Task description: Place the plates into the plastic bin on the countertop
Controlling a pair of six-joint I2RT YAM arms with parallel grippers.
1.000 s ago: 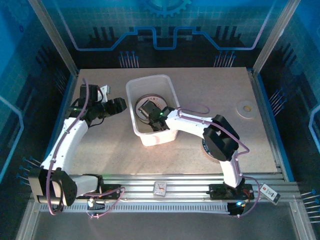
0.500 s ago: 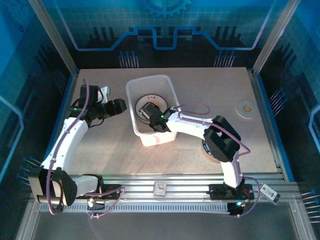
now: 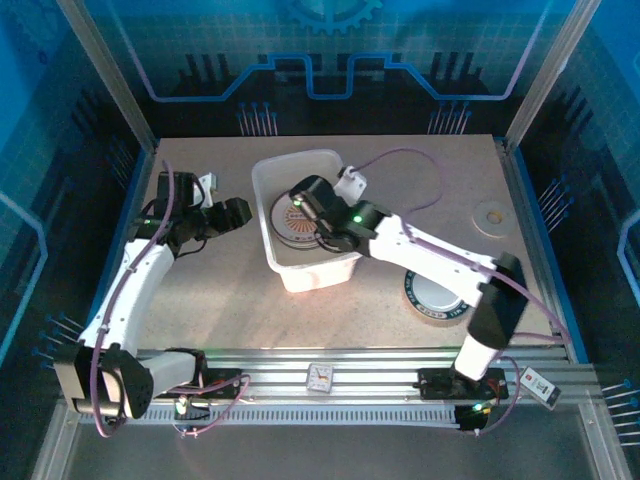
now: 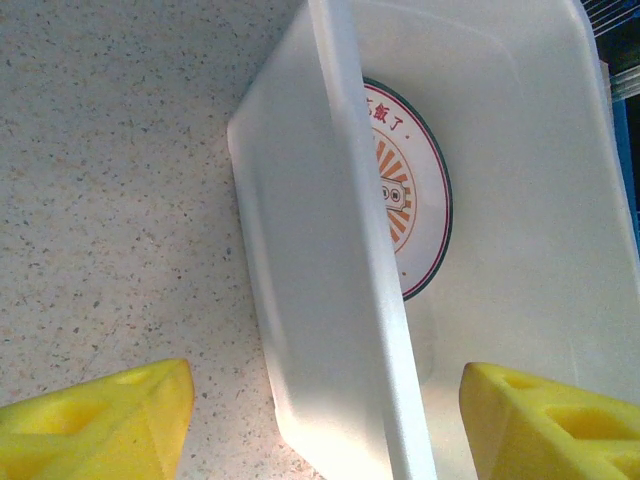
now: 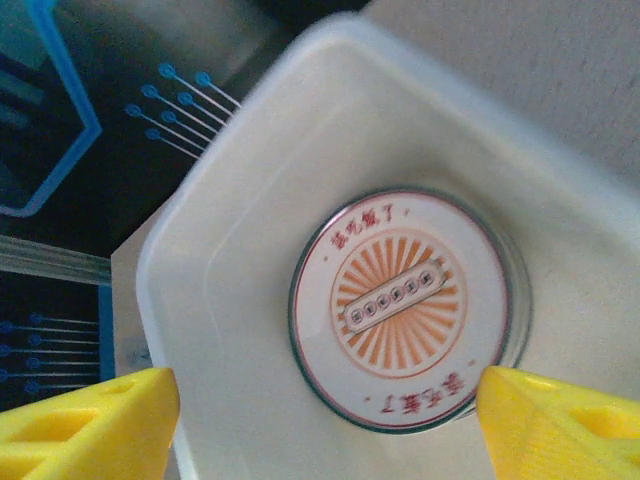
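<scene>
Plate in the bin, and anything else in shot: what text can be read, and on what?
"飯了": end of the red rim lettering on the plate in the plastic bin; the rest blurred.
Dark-rimmed plate on the countertop: pale lettering, too small to read.
Small card at the near edge: unreadable.
</scene>
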